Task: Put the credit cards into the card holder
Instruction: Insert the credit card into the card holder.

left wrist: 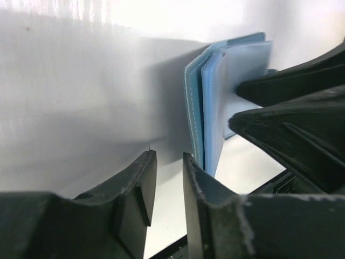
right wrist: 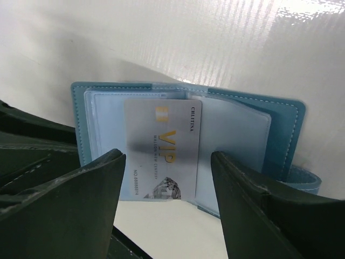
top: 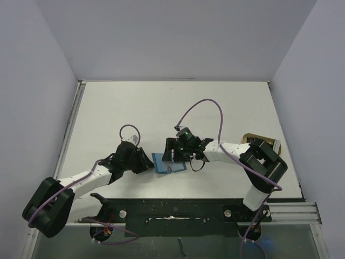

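The teal-blue card holder (top: pixel 161 163) lies open on the white table between both grippers. In the right wrist view its lighter blue inside (right wrist: pixel 237 129) faces me, with a silver "VIP" credit card (right wrist: pixel 161 140) lying on its clear slots; the card's lower end is about level with the holder's edge. My right gripper (right wrist: pixel 168 162) is open, its jaws either side of the card and not touching it. In the left wrist view the holder (left wrist: pixel 207 97) shows edge-on, leaves slightly parted. My left gripper (left wrist: pixel 170 159) has a narrow empty gap, its right finger (left wrist: pixel 202 189) against the holder's edge.
A tan tray-like object (top: pixel 249 138) sits at the right table edge behind my right arm. A black rail (top: pixel 178 208) runs along the near edge. Grey walls enclose the table on three sides. My right gripper's fingers (left wrist: pixel 291 108) crowd the left wrist view.
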